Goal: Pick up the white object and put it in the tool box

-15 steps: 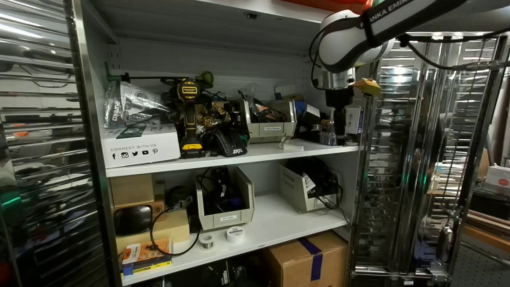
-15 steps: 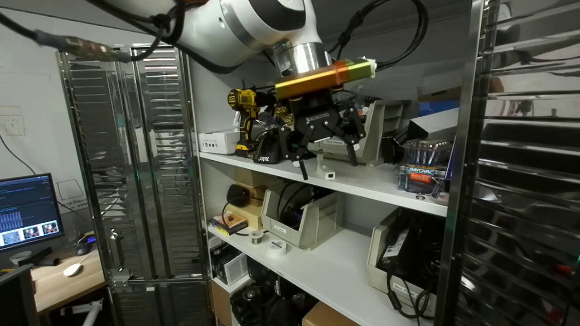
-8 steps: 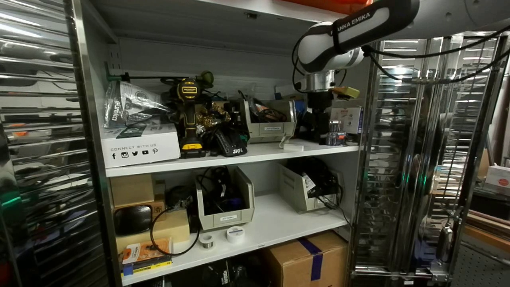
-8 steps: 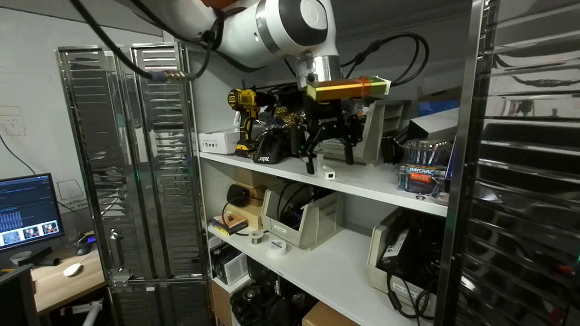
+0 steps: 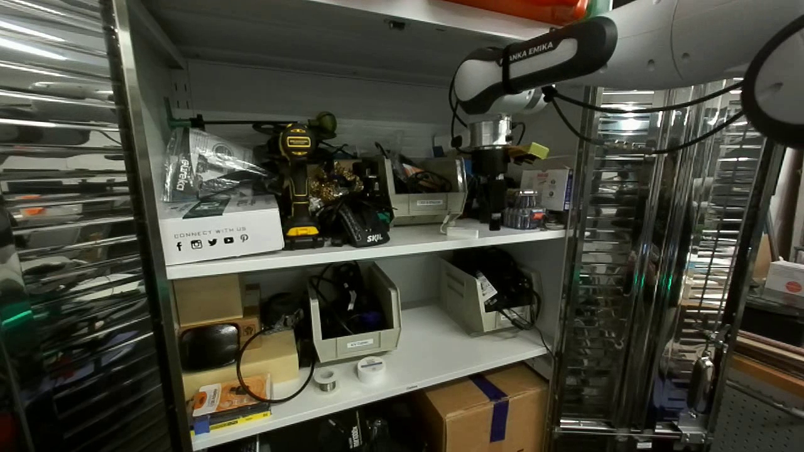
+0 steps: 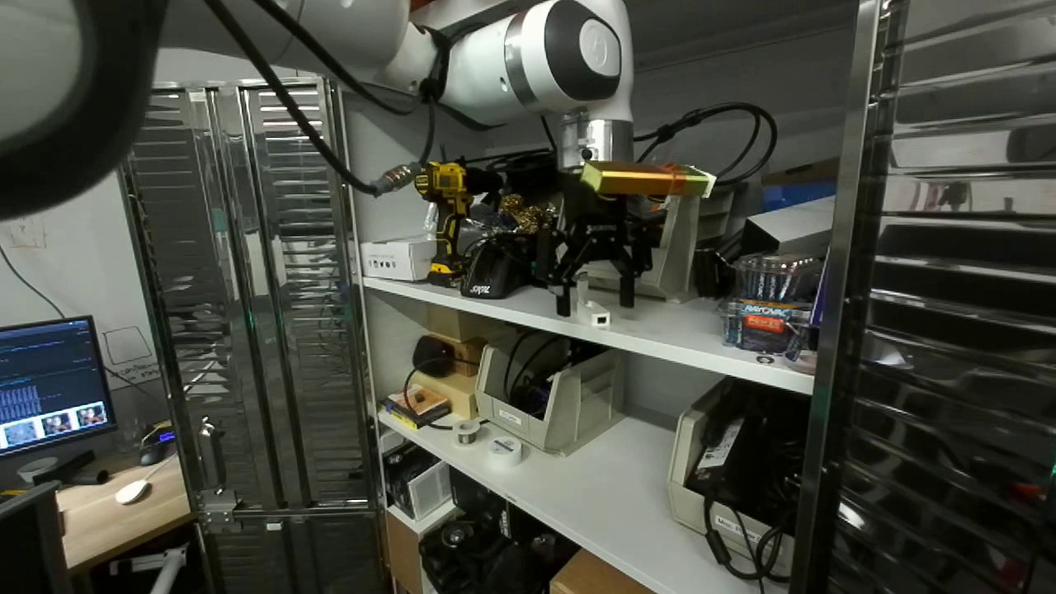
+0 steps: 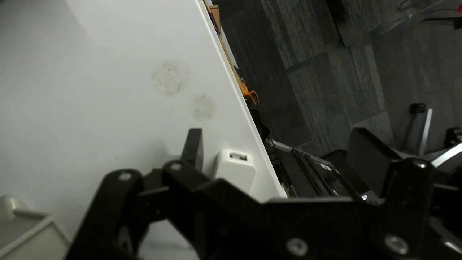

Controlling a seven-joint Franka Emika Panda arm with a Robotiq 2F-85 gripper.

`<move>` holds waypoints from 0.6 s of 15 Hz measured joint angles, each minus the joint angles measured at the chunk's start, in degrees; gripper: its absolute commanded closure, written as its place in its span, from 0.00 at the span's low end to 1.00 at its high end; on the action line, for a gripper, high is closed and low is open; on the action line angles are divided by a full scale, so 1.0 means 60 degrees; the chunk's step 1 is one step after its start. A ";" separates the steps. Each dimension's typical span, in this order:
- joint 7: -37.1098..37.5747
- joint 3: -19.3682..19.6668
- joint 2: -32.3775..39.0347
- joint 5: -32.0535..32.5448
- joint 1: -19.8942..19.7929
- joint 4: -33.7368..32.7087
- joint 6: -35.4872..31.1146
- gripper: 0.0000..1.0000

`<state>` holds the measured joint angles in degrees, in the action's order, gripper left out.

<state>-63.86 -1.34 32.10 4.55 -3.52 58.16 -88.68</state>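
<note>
A white cabinet (image 5: 326, 94) dominates the room, its shiny slatted doors (image 5: 69, 251) swung wide on either side. The robot arm (image 6: 483, 70) reaches in over the upper shelf (image 5: 408, 238). In an exterior view, a wooden desk (image 6: 107, 528) shows outside the cabinet, with a lit monitor (image 6: 49, 388) near it. Under the middle shelf (image 5: 430, 333) sits a cardboard box (image 5: 468, 414) crossed by a strip of blue tape (image 5: 498, 419). Well-filled grey bins (image 5: 383, 342) stand on both of these shelves. On the upper shelf is a white carton (image 5: 232, 223) printed CONNECT WITH US, and a yellow and black drill (image 5: 301, 182) stands upright just beside it. The black claw (image 6: 595, 299) points down toward the same shelf, its two jaws well apart. Packs of batteries (image 6: 767, 322) sit near the shelf's other end. On the middle shelf, a white roll (image 5: 371, 370) lies near a smaller spool (image 5: 326, 380). The small white object (image 6: 596, 315), a low block with a slim upright piece and a rectangular opening, rests on the upper shelf by its front edge. In an exterior view a narrow gap shows between it and the claw; in the wrist view it appears between the parted jaws, much nearer the one at picture left.
</note>
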 measured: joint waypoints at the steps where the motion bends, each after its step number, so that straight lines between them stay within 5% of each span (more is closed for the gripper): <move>1: 0.0000 -0.0058 0.0167 -0.0082 0.0000 -0.0254 0.0091 0.00; 7: 0.0005 -0.0139 0.0925 -0.0128 0.0123 -0.1119 0.0093 0.00; 9: 0.0005 -0.0156 0.1133 -0.0128 0.0136 -0.1307 0.0093 0.11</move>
<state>-63.83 -2.27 38.90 3.78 -2.70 50.32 -88.13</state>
